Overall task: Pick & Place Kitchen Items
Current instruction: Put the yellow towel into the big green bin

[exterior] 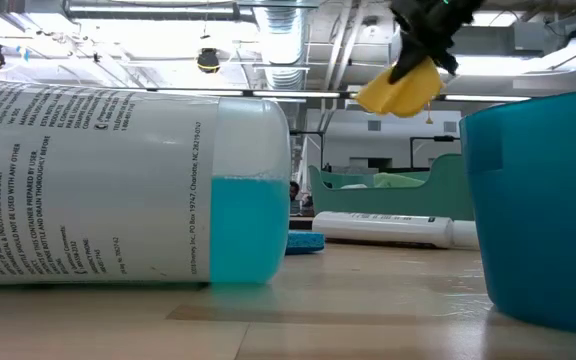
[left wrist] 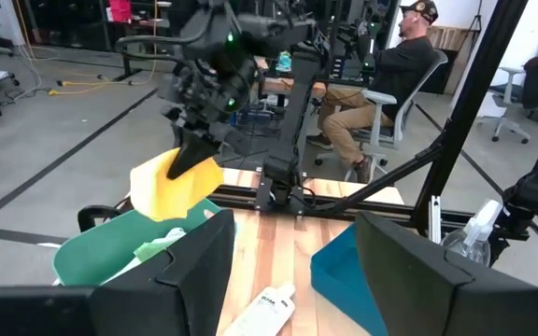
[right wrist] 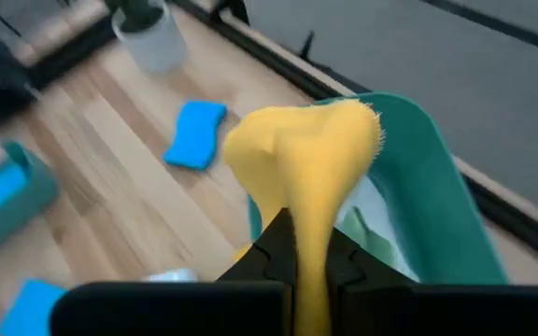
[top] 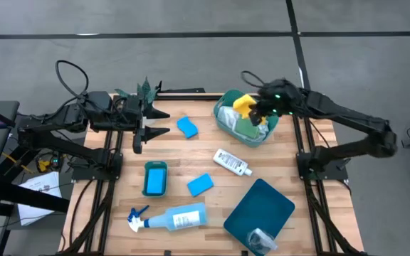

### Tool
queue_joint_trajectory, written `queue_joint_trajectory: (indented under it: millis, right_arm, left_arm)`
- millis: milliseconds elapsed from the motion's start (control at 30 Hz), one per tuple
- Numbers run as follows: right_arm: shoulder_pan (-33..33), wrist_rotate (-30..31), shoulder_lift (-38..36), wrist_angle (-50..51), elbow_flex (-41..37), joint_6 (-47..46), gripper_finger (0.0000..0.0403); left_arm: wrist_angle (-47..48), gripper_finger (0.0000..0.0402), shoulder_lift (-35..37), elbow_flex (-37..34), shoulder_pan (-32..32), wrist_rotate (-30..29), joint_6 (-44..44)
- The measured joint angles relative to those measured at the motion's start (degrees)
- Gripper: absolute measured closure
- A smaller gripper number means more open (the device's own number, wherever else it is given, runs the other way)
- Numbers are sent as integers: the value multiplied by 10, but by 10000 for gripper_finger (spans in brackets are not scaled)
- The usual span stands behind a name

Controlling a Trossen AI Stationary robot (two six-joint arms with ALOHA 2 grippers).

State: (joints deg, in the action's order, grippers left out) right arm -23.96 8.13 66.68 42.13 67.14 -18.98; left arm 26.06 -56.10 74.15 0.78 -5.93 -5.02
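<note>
Lying on its side right up against the low camera, the pale-blue spray bottle is taking up most of that view, half full of blue liquid. So it's probably the heaviest thing here and likely to roll; I'd grab it around the body.

Right gripper is hanging over the green bin at the far right of the counter, with its fingers pinched shut on a yellow cloth. The cloth is drooping in a bunch below the fingers, clear above the bin rim, so it's obviously soft and light, and a pinch anywhere on a fold should do. Inside the bin I'm seeing a green cloth and a white one, though they're partly hidden.

Left gripper is sitting at the far left edge next to the little potted plant, fingers standing apart and holding nothing.

Counting what's loose on the counter:
- two blue sponges, squishy and easy to take across the short side
- one small white bottle lying flat, light but rollable
- one spray bottle
- one small teal tray
- one big teal tub with a clear plastic spray bottle with a white top in it
</note>
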Motion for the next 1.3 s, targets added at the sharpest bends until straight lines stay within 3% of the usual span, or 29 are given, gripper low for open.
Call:
queue_joint_trajectory:
  millis: [133, 200, 433, 600, 1000, 1300]
  right_arm:
    - [-40, -54, -79, -116, -108, -33, 403]
    - [-63, -61, -102, -119, -151, -43, 403]
    - [-103, -67, -109, -164, -245, -59, 403]
    - [-105, -35, -73, -217, -271, -51, 403]
    - [-97, -32, 51, -241, -279, -37, 403]
    - [-79, -22, 76, -251, -278, -35, 403]
  left_arm:
    - [1, 182, -4, 0, 0, 0, 0]
    - [-1, 183, -9, 0, 0, 0, -1]
    - [0, 187, -25, 0, 0, 0, -13]
    - [-9, 187, -40, 0, 0, 0, -16]
    - [-5, 194, -48, 0, 0, 0, -30]
    - [-6, 192, -48, 0, 0, 0, -43]
